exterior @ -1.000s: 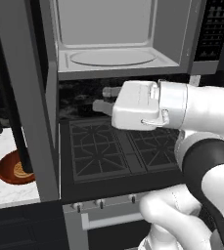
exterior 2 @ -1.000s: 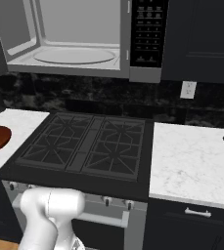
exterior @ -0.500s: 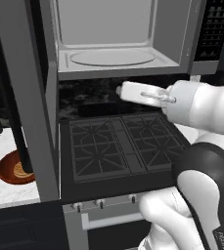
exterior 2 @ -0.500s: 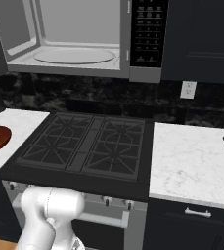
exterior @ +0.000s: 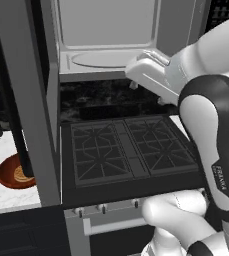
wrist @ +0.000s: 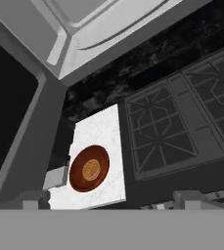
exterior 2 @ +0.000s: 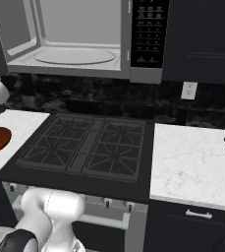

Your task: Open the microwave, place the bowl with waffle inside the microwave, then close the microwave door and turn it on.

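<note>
The microwave (exterior 2: pixel 79 39) hangs open above the stove (exterior 2: pixel 84 147), its pale cavity and turntable (exterior 2: pixel 74 55) bare. Its door (exterior: pixel 23 100) swings out left of the stove (grey frame edge-on in the left base view). The bowl (wrist: pixel 89 168) sits on the white counter (wrist: pixel 108 127) just left of the stove, the waffle (wrist: pixel 90 169) at its middle. The arm's hand hovers in front of the stove's left side; the pincer stands spread wide, pinching nothing.
</note>
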{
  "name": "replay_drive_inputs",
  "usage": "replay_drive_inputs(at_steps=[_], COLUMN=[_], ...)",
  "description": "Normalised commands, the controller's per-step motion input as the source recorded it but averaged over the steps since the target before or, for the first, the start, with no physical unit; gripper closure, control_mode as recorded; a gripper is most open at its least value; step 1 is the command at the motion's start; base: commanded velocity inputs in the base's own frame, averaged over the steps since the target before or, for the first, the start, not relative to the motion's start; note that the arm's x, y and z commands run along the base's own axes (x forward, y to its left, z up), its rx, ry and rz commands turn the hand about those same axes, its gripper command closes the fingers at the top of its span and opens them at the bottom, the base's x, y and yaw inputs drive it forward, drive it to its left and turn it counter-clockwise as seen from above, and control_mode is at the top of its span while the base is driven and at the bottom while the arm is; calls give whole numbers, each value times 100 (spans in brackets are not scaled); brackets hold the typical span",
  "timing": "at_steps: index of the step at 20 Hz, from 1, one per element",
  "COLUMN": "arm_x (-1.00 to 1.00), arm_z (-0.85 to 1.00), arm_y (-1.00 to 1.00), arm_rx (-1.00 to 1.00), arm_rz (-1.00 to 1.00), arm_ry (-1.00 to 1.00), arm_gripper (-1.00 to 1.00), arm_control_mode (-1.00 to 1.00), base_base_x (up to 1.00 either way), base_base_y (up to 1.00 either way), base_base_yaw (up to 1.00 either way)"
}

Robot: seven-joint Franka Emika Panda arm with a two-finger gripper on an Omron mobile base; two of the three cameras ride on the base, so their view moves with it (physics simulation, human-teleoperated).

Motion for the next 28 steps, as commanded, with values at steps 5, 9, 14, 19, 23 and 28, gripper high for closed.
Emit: replay_drive_inputs(at_steps=[5,9,14,19,23,28], arm_x=[44,36,90,98,66,60], arm_z=[-97,-100,-87,-56,-38,-15], arm_y=[-14,-11,15,17,32,30], arm_rx=[1,1,2,16,19,6], arm_rz=[-3,-4,-2,8,19,23], arm_ry=[20,19,9,8,11,15], arm_gripper=[-100,-100,-100,-100,-100,-100], arm_control_mode=[-100,-100,-100,-100,-100,-100], base_base_x=[0,0,0,0,0,0], base_base_y=[0,0,0,0,0,0], base_base_yaw=[0,0,0,0,0,0])
